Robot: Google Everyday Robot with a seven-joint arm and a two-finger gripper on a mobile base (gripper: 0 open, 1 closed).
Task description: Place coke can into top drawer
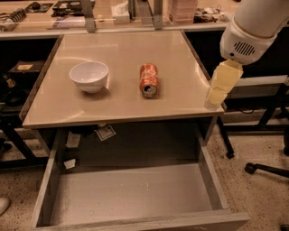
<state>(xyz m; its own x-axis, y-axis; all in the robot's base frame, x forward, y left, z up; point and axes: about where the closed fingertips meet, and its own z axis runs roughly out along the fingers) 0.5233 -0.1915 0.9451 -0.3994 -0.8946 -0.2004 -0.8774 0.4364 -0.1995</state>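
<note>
The coke can lies on its side near the middle of the beige tabletop, its silver end facing the front. The top drawer is pulled out below the tabletop, and its pale grey bottom is bare toward the front. My gripper hangs from the white arm over the tabletop's right front corner, well to the right of the can and not touching it. It holds nothing that I can see.
A white bowl stands upright left of the can. A cluttered bench runs along the back. A chair base stands on the floor at the right. Paper tags lie in the back of the drawer.
</note>
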